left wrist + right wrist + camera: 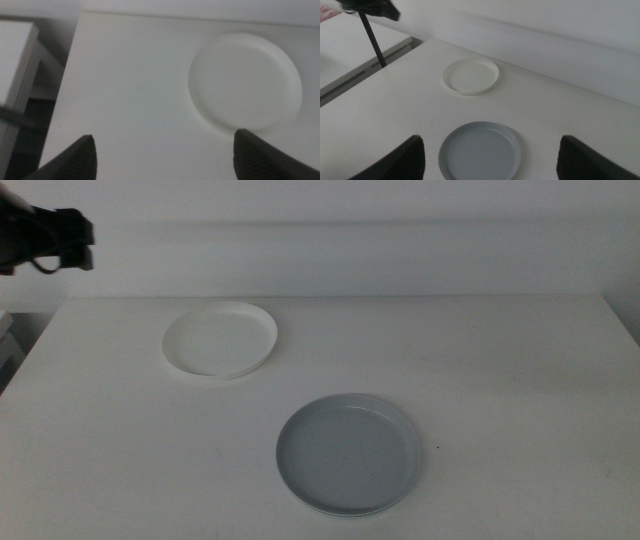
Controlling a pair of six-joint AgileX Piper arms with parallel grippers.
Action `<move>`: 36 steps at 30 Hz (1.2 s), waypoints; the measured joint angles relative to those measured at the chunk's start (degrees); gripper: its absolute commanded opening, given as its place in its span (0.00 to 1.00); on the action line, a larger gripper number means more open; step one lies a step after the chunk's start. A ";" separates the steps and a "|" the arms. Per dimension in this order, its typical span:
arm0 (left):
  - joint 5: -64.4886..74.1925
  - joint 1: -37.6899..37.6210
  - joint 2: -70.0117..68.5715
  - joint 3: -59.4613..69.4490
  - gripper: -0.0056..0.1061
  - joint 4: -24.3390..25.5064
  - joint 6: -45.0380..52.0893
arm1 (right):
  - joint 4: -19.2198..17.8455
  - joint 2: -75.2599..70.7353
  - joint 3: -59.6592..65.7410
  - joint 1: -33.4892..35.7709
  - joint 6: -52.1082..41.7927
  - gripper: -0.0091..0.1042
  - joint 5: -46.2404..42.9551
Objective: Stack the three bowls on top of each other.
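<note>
Two dishes show on the counter (520, 380): the white bowl (220, 339) sits toward the far left corner, and the grey bowl (348, 453) lies near the front edge, around the middle, well apart from it. A thin pale rim peeks from under the grey one at its front, so the mint bowl may already sit beneath it, though I cannot tell for sure. If so, only the white bowl is left to stack. The left gripper (162, 150) hangs above the far left corner near the white bowl, fingers spread wide and empty. The right gripper (490, 160) waits high over the front edge, fingers also wide apart, holding nothing
</note>
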 measured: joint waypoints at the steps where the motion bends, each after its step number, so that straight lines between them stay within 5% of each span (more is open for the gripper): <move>1: -1.13 0.00 1.48 -0.24 0.86 0.00 0.00 | 0.00 0.00 0.00 0.00 0.00 0.80 0.00; 36: 8.68 0.77 51.73 -41.56 0.86 -12.85 16.13 | 0.00 0.00 0.00 0.00 0.00 0.80 0.00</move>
